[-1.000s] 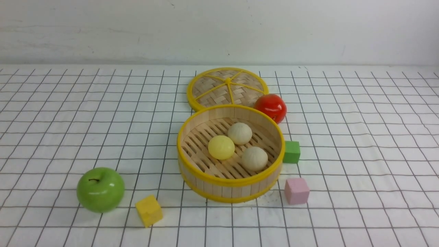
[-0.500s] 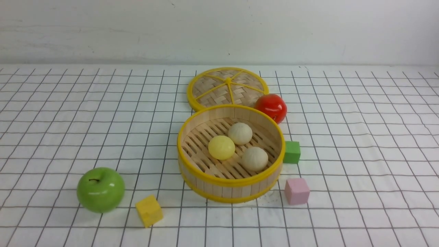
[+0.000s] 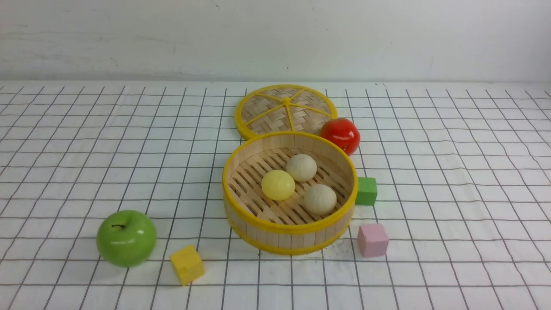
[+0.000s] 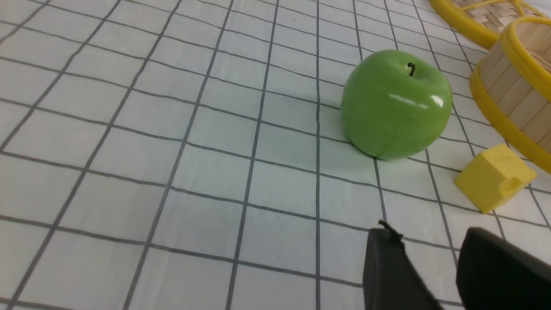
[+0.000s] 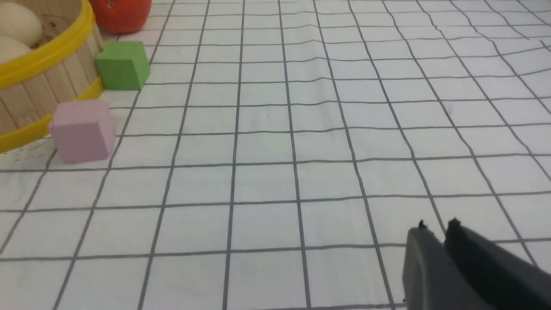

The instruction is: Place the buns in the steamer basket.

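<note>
The steamer basket [image 3: 288,227] stands mid-table with all three buns on its slatted floor: a pale yellow one [image 3: 277,184] and two cream ones [image 3: 301,167] [image 3: 319,199]. Neither arm shows in the front view. In the left wrist view my left gripper [image 4: 428,234] hovers over bare cloth near the apple, open, with nothing between its fingers; the basket's wall [image 4: 516,94] is off to one side. In the right wrist view my right gripper [image 5: 435,226] is over bare cloth with its fingers together and empty, well away from the basket [image 5: 43,82].
A flat woven lid [image 3: 285,110] lies behind the basket, with a red tomato [image 3: 340,134] beside it. A green cube [image 3: 366,190] and a pink cube [image 3: 372,240] sit to the basket's right. A green apple [image 3: 126,237] and a yellow cube [image 3: 187,264] are front left.
</note>
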